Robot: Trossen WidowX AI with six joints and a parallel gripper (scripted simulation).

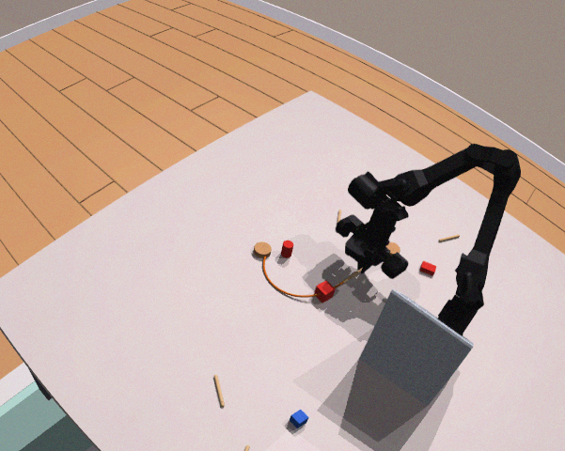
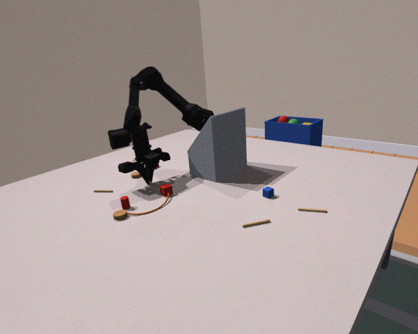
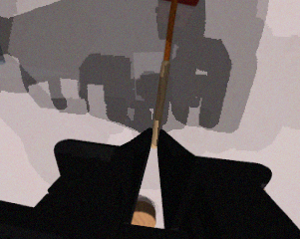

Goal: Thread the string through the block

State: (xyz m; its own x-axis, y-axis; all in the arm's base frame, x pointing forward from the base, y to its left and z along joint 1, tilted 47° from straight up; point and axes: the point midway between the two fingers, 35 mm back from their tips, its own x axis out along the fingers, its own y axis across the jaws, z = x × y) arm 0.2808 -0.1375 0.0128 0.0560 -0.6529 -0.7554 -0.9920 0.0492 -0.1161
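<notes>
My gripper is shut on one end of the thin wooden stick, low over the table. The orange string runs from the stick's far end through a red cube and curves to the round wooden button. A tall grey wedge-shaped body stands beside the arm. No hole shows in it, and the red cube is the block with the hole.
A red cylinder stands near the button. A second wooden disc is close behind my gripper. Loose sticks, a red block and a blue cube lie around.
</notes>
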